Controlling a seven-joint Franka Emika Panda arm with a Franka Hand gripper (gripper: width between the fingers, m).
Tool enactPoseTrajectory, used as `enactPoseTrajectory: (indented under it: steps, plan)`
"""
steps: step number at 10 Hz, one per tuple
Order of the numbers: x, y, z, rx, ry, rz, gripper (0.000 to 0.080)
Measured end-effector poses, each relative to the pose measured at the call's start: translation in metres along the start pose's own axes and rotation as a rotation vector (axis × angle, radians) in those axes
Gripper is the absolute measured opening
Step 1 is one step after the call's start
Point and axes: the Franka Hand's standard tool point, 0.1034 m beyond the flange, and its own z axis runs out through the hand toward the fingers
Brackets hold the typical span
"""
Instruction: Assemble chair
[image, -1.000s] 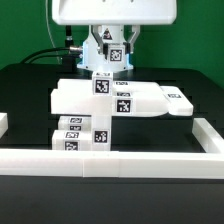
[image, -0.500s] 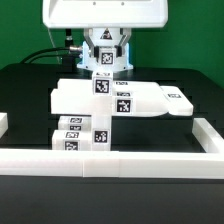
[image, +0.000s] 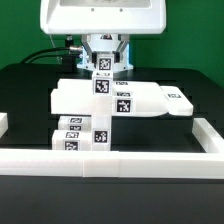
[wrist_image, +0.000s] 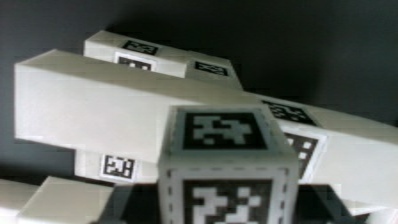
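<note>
The partly built chair (image: 112, 98) is a group of matte white tagged parts on the black table. A wide flat slab (image: 70, 97) rests on top, and an upright post (image: 100, 128) stands in front of it. My gripper (image: 103, 62) hangs just behind and above the slab, shut on a short square white leg (image: 103, 68) with tags on its faces. In the wrist view that leg (wrist_image: 226, 150) fills the foreground between my dark fingers (wrist_image: 135, 196). The slab (wrist_image: 98, 95) lies beyond it.
A long low white border rail (image: 150, 160) runs along the front, with side pieces at the exterior view's left (image: 3, 123) and right (image: 205, 132). Black cables (image: 50, 55) trail behind the arm's base.
The arm has shifted toward the exterior view's left and lowered slightly, carrying the leg with it. The chair parts on the table have not moved.
</note>
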Motion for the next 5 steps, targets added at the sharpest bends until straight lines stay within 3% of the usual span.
enactPoseTrajectory:
  steps: [3,5]
  plan:
    - [0.0099,0.0032,0.0009,-0.008,0.006,-0.003,0.0285]
    - [0.0081,0.0034,0.0047,-0.009,0.0,-0.003,0.0285]
